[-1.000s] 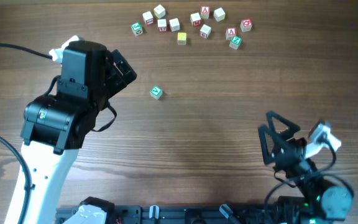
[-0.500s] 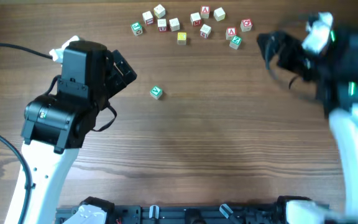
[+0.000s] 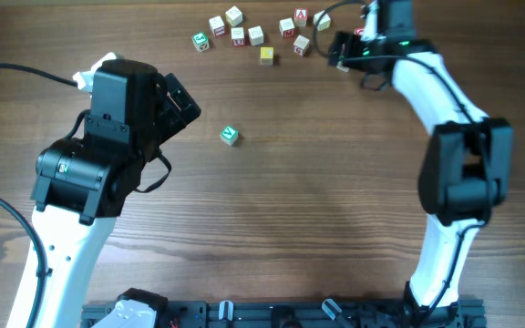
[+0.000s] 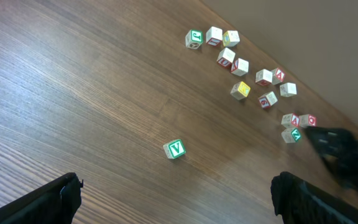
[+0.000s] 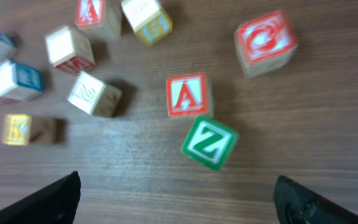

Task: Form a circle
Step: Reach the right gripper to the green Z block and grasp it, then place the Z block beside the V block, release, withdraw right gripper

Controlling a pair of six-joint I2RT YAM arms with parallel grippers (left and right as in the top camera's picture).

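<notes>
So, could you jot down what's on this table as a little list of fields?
Table: brown wood
Far edge: scattered letter cubes
Alone nearer middle: green V cube
Below right fingers: red A cube, green Z cube beside it
Left fingers: open, empty
Right fingers: open, empty

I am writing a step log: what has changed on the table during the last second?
The right hand swung from the near right corner to the far edge, over the red A cube and green Z cube; it is open and holds nothing. The left hand, the lone green cube and the other cubes stayed put.
</notes>
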